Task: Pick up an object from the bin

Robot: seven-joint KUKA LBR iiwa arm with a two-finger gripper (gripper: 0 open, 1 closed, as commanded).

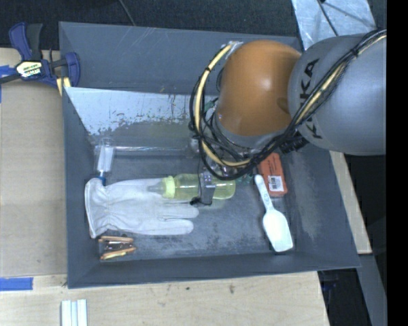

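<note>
My gripper [207,194] hangs low in the middle of the bin, under the orange wrist cover. Its dark tip is down on a pale yellow-green baby bottle [188,187] that lies on its side, nipple end pointing left. The bottle's nipple end rests on the finger side of a white work glove [132,208], spread flat at the bin's left. Just right of the gripper lies a white plastic scoop-like tool [275,224], handle toward the gripper. A small orange packet with a barcode label [275,176] sits partly under the arm.
A brown clothespin [115,247] lies at the front left corner, below the glove. A clear plastic tube or syringe [105,160] rests at the back left, near a clear wrapper. The arm and its cables cover the bin's back right.
</note>
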